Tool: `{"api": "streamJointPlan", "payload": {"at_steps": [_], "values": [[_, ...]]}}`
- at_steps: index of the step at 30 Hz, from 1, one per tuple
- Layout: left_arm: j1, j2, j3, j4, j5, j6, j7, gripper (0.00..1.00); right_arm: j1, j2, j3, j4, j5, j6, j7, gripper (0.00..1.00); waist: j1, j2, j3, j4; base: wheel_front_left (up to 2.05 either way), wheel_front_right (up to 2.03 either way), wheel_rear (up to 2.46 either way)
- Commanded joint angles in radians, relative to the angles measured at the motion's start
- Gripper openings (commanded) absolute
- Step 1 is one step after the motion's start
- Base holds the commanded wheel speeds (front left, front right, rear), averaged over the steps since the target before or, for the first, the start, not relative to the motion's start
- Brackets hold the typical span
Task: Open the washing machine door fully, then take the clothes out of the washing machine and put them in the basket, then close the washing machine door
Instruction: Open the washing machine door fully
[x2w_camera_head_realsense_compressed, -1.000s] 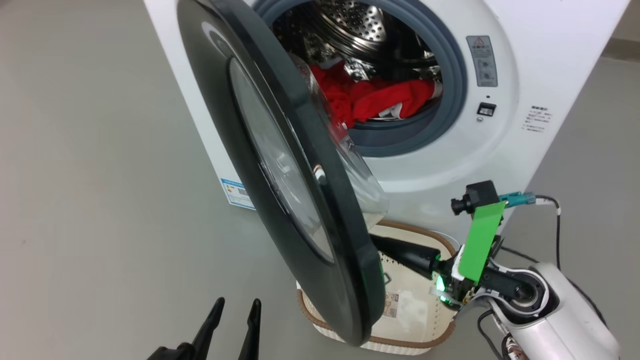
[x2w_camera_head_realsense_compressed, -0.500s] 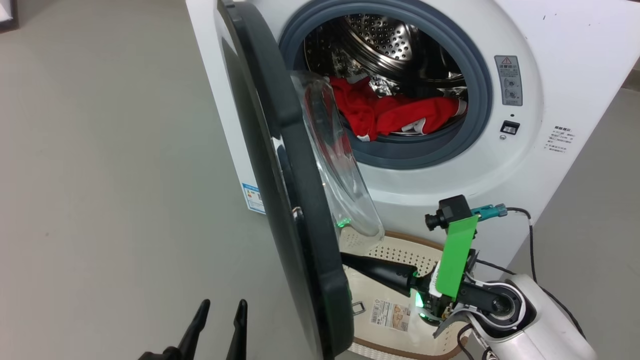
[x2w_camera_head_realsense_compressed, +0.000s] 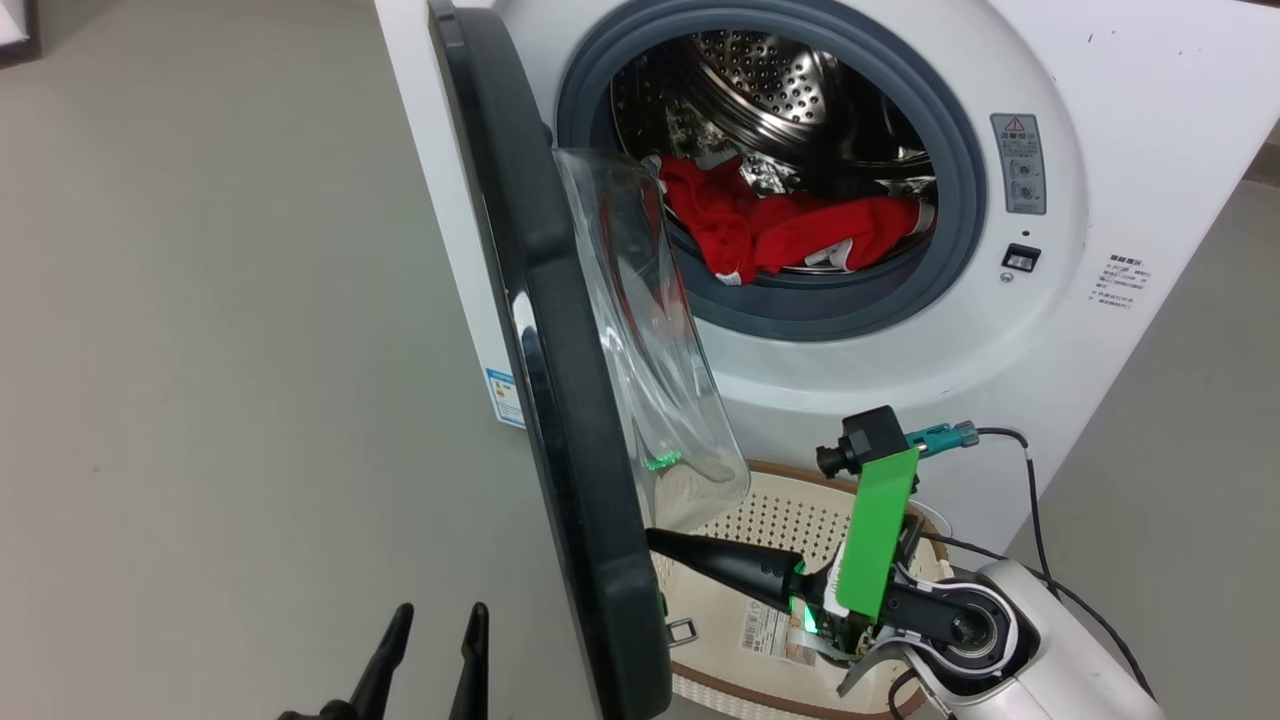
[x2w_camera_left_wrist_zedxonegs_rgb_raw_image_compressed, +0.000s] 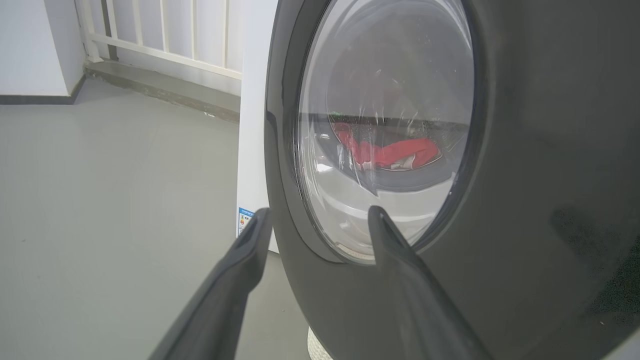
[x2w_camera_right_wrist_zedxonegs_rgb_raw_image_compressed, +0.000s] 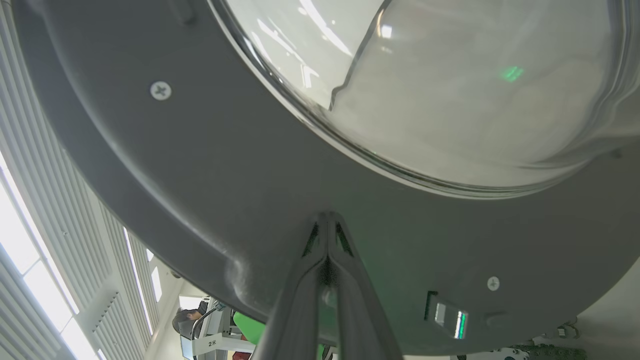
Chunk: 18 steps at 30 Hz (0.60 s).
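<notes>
Lower left of the frame: my left fingers (x2w_camera_head_realsense_compressed: 468, 660) hang spread wide and empty above the grey floor (x2w_camera_head_realsense_compressed: 200, 350), just outside the door (x2w_camera_head_realsense_compressed: 560, 400).

Centre left: the door has swung further out over the past second and now stands almost edge-on to my head camera. Its glass window (x2w_camera_head_realsense_compressed: 640, 340) bulges back toward the washing machine (x2w_camera_head_realsense_compressed: 1100, 150). My head camera moved too, which explains some of the shift, but the gap between door and cabinet has plainly widened.

Upper centre: the red clothes (x2w_camera_head_realsense_compressed: 790, 225) lie heaped in the steel drum (x2w_camera_head_realsense_compressed: 770, 70), untouched.

Lower right: the basket (x2w_camera_head_realsense_compressed: 790, 515) waits on the floor at the foot of the machine, its left end behind the door's lower edge. My right fingers (x2w_camera_head_realsense_compressed: 720, 565) reach across it, pressed shut on nothing, tips set against the inner face of the door's dark rim just below the glass.

I judge the opening step to be all but finished. The door is open wide enough for me to lift the clothes freely.
</notes>
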<state>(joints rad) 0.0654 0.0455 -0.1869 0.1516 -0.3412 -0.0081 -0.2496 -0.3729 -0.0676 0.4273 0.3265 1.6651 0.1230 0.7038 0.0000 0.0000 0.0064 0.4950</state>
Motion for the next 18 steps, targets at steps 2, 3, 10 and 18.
{"api": "streamJointPlan", "payload": {"at_steps": [2, 3, 10, 18], "values": [[-0.012, 0.005, 0.035, -0.03, 0.002, 0.006, -0.012, 1.0, -0.031, 0.017, 0.01, -0.03, -0.013, 0.008, -0.015, 0.1, 0.0, 0.0, -0.003, -0.002, 0.0, 0.0, 0.0], [-0.012, 0.005, 0.035, -0.03, 0.002, 0.005, -0.012, 1.0, -0.029, 0.017, 0.008, -0.03, -0.016, 0.008, -0.023, 0.2, 0.0, 0.0, -0.004, -0.003, 0.0, 0.0, 0.0], [-0.013, 0.005, 0.036, -0.013, 0.012, -0.006, -0.012, 1.0, 0.0, 0.017, -0.012, -0.034, -0.044, 0.008, -0.07, 0.93, 0.0, 0.0, -0.018, -0.009, 0.0, 0.0, 0.0], [-0.023, 0.005, 0.044, 0.014, 0.022, -0.019, -0.012, 1.0, 0.084, -0.005, -0.044, -0.018, -0.094, 0.008, -0.135, 1.0, 0.0, 0.0, -0.036, -0.018, 0.0, 0.0, 0.0]]}}
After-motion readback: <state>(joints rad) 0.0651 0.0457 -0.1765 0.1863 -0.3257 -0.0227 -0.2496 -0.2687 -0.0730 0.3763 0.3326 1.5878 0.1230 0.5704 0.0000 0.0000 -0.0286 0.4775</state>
